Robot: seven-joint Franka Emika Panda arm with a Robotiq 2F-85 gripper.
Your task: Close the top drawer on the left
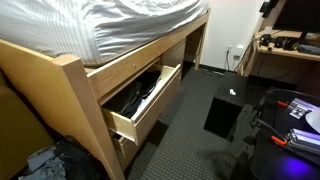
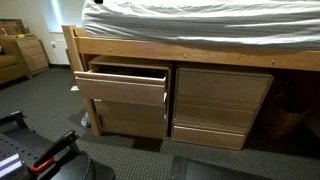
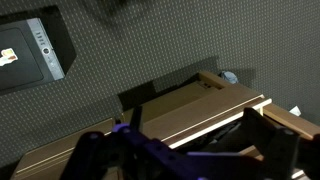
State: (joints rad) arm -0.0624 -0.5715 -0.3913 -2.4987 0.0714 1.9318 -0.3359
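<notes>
**Top drawer (image 2: 125,88) stood open under the bed, jaws spread and empty**

In both exterior views the top drawer is seen pulled well out from the left-hand stack, just beneath the light-wood bed frame (image 2: 180,50). Dark black items (image 1: 135,95) are shown lying inside it in an exterior view. The matching drawer front (image 2: 130,120) below it sticks out a little, and the neighbouring stack of drawers (image 2: 222,105) is shut. A black box (image 1: 225,105) is set on the dark carpet, apart from the drawer. In the wrist view the gripper (image 3: 190,140) is blurred, yet its jaws are seen held apart with nothing between them, over light-wood edges. Whether any contact is made with the wood cannot be told.
</notes>
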